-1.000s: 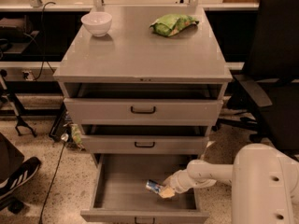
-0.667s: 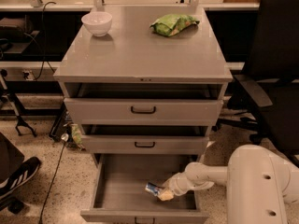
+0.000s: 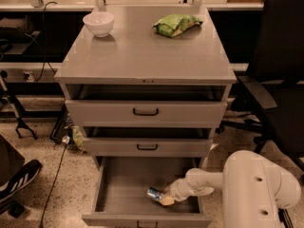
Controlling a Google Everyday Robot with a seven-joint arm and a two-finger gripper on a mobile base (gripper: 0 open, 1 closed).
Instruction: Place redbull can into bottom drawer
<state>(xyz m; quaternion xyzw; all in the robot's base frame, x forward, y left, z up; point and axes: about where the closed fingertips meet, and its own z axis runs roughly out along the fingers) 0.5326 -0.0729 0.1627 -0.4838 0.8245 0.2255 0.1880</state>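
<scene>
The bottom drawer [image 3: 118, 186] is pulled wide open at the foot of the grey cabinet, plain grey inside. The redbull can [image 3: 154, 194] lies on its side on the drawer floor, toward the front right. My gripper [image 3: 165, 199] reaches down into the drawer from the right on the white arm [image 3: 204, 182]. Its tan fingertips are at the can's right end. The can's right end is partly hidden by the gripper.
A white bowl [image 3: 98, 23] and a green snack bag [image 3: 176, 24] sit on the cabinet top. Two shallower drawers [image 3: 145, 112] above stand slightly open. A black office chair [image 3: 278, 80] is at the right. Cables and a chair base lie on the left floor.
The gripper and can stay in about the same spot inside the bottom drawer. The white arm has shifted slightly left.
</scene>
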